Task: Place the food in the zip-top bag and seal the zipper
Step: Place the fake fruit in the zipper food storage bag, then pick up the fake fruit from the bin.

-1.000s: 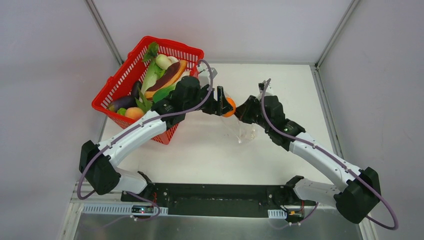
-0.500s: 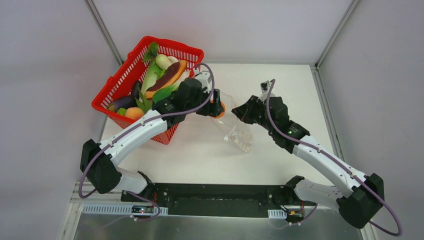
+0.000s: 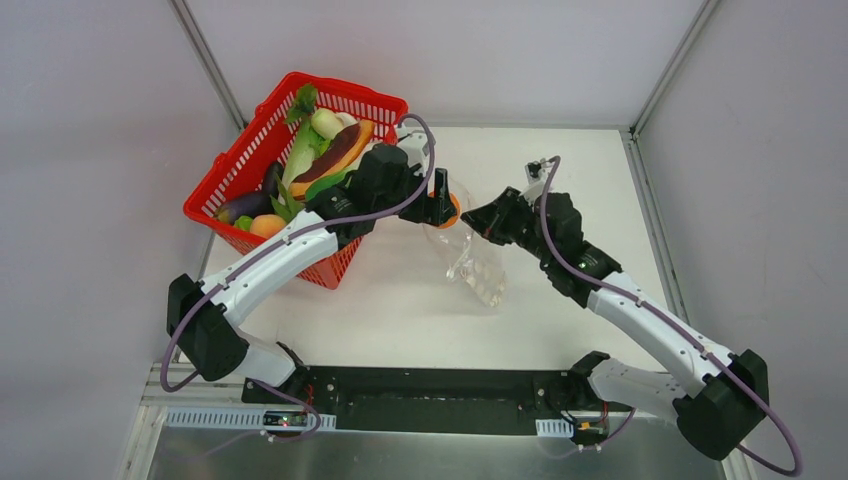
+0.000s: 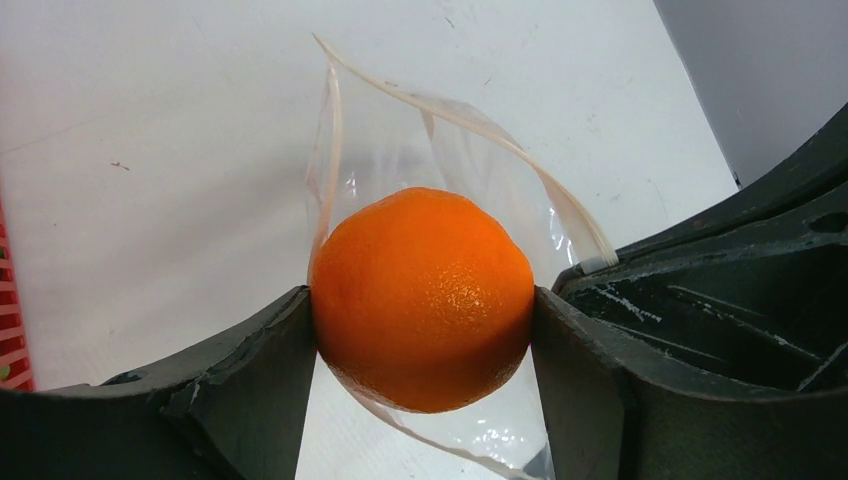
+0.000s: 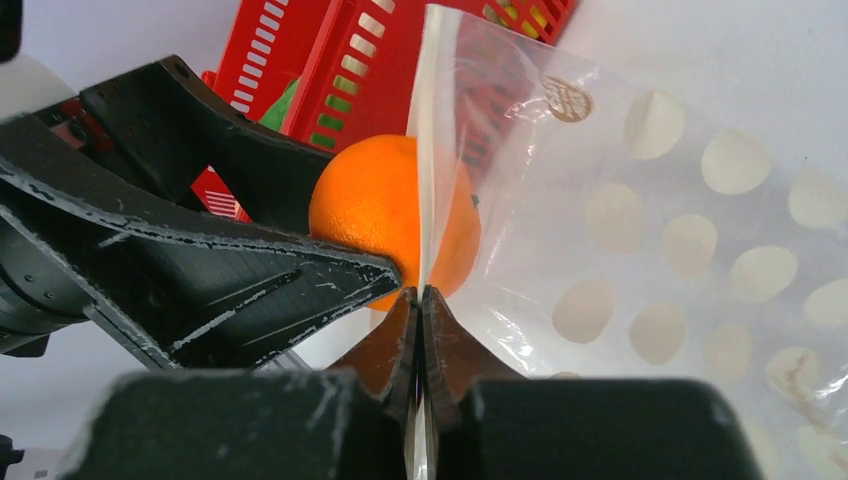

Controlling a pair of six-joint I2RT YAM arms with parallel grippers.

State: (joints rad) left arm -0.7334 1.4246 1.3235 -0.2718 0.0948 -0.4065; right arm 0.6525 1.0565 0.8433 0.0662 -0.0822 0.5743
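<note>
My left gripper (image 3: 443,207) is shut on a small round orange fruit (image 3: 453,208), held between both fingers in the left wrist view (image 4: 422,295), right at the open mouth of the clear zip-top bag (image 3: 478,265). My right gripper (image 3: 482,216) is shut on the bag's upper edge, the zipper strip (image 5: 425,150), and holds it up. The zipper strip (image 4: 480,125) curves behind the orange. The orange (image 5: 365,205) sits just beyond my right gripper (image 5: 420,298). The rest of the bag (image 5: 650,230) hangs down to the table.
The red mesh basket (image 3: 300,82) stands at the back left. It holds a purple eggplant (image 3: 243,207), a white radish (image 3: 325,122), green leaves (image 3: 303,150) and another orange fruit (image 3: 268,226). The basket (image 5: 330,60) is close behind the left gripper.
My left gripper drew the orange left, then brought it back right to the bag mouth. My right gripper rose slightly with the bag's edge, and the bag hangs more open.
</note>
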